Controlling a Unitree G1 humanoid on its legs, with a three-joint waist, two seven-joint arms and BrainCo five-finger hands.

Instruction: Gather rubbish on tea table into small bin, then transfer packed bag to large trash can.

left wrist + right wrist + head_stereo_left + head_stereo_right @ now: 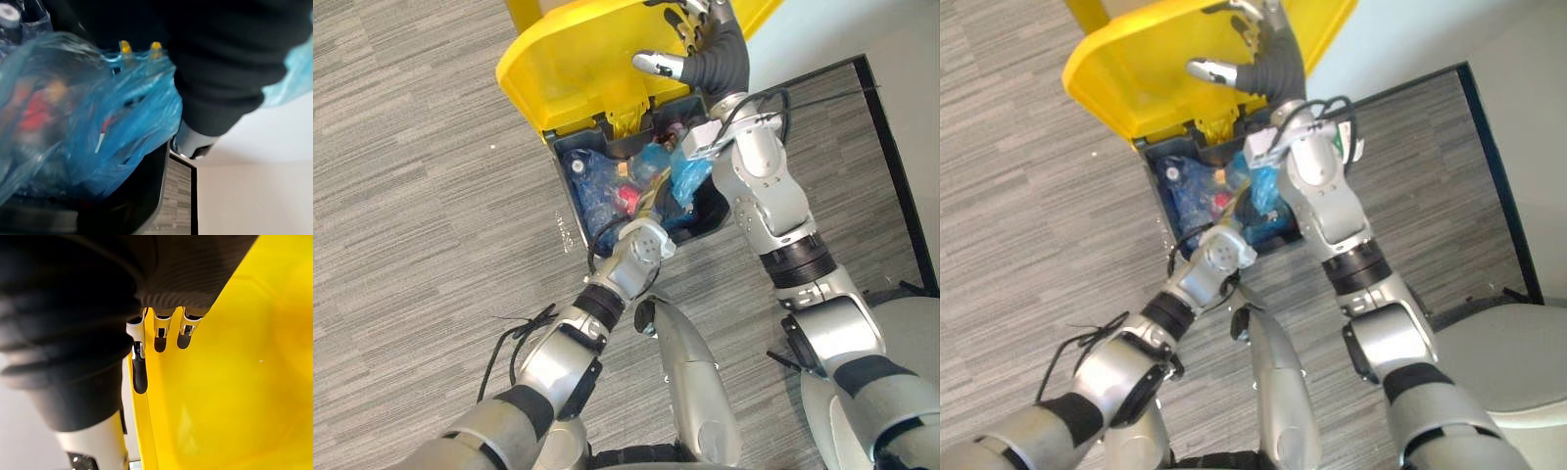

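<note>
My right hand (690, 44) props the yellow lid (578, 69) open. My left hand (230, 63) is in the large trash can (570, 211) against the blue bag (98, 122) — I cannot tell its grip. Best hold the lid high.

The yellow plastic lid (578, 59) of the large dark grey trash can (142, 200) is cut off by the upper edge in both eye views. The same edge cuts the top of the right hand (700, 44), which is at the lid. From the head, the left hand (230, 63) is hidden inside the can, past its wrist and behind the translucent blue plastic bag (122, 122). In its wrist view its dark cover is blurred. The bag's contents, a red patch (32, 115) among them, are too blurred to identify, and from the head too small to tell. The bag hides the can's bottom.
</note>
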